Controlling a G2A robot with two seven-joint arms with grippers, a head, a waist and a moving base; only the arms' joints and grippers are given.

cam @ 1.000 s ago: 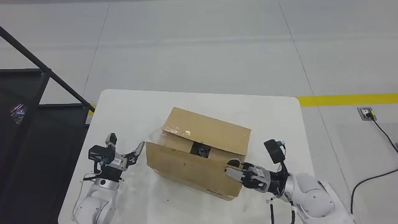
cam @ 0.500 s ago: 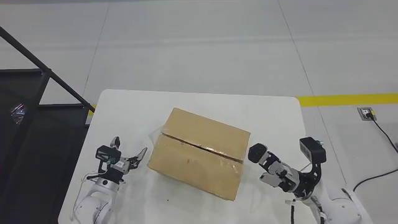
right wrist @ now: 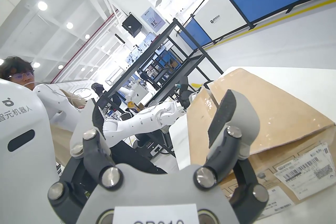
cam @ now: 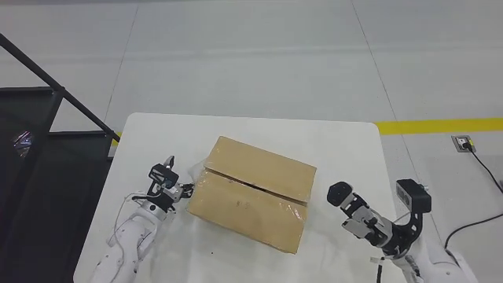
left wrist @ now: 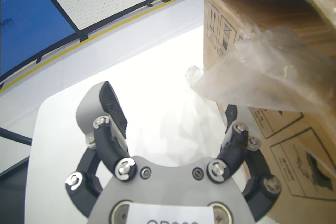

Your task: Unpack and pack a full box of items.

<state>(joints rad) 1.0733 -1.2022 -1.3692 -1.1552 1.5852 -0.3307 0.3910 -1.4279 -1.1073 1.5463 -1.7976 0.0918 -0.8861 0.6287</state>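
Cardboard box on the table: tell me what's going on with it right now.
The cardboard box sits on the white table with its top flaps folded shut. The left gripper is open at one end of the box, where loose clear tape hangs off the corner; it grips nothing. The right gripper is open too, beside the opposite end and apart from the box.

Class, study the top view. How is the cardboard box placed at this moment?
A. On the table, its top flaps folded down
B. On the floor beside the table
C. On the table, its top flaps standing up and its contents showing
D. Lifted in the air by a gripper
A: the cardboard box rests on the white table, and its two top flaps lie flat and meet along a seam, so nothing inside shows.
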